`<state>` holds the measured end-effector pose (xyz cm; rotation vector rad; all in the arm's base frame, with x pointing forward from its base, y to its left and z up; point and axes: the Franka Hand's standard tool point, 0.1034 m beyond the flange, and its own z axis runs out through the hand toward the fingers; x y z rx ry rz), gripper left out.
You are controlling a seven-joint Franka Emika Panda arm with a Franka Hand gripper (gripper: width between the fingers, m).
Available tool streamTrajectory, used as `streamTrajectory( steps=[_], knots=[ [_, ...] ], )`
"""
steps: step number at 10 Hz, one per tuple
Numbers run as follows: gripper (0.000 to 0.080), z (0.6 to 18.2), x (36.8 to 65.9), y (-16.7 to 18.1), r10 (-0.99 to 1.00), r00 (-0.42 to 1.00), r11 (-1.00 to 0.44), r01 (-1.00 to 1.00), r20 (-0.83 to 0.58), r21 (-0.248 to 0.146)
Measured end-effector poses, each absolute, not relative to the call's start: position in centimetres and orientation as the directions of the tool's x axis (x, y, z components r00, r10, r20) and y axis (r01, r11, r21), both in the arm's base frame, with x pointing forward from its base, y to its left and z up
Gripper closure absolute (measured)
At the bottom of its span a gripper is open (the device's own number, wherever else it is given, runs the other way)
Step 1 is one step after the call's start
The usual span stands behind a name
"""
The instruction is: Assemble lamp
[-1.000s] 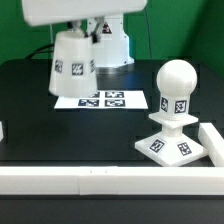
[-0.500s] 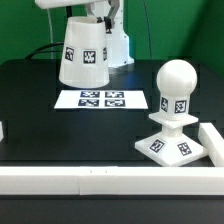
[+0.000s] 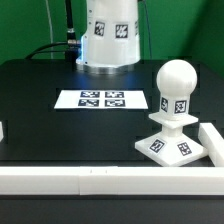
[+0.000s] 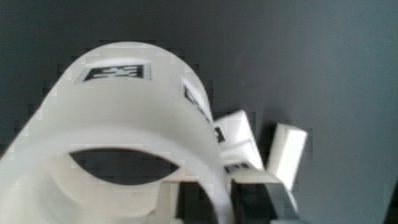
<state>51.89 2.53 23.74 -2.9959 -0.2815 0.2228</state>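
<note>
The lamp shade [image 3: 109, 38] hangs in the air above the far part of the black desk [image 3: 40, 110], gripped at its wall by the gripper [image 4: 228, 180]. In the wrist view the fingers are pinched on the shade's rim, one inside the open mouth and one outside, so the gripper is closed narrowly on the shade and carrying it.

Below and nearer the camera than the gripper, toward the exterior view's right, stands the rest of the lamp: the round bulb [image 3: 177, 80] upright on its neck, seated in the flat square base [image 3: 170, 147]. The marker board [image 3: 102, 100] lies flat on the desk almost under the shade.

The step in hand seems to be the last one: bringing the shade to the bulb. The next move calls for travel across to above the bulb, keeping the shade's axis upright and centred, then a straight descent. No containers are in view.
</note>
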Motion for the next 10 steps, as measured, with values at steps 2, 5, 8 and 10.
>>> streamTrajectory(
  steps=[2,5,8,10],
  knots=[
    [0.0752,25.4,53.1,5.0,0.178,0.975,-0.978,0.161,-0.129,-0.133],
    [0.0752,25.6,55.7,8.2,0.2,0.977,-0.973,0.189,-0.075,-0.133],
    [0.0752,25.4,55.6,8.1,0.199,0.977,-0.973,0.187,-0.081,-0.133],
    [0.0752,24.4,56.1,9.0,0.209,0.975,-0.97,0.198,-0.073,-0.141]
  ],
)
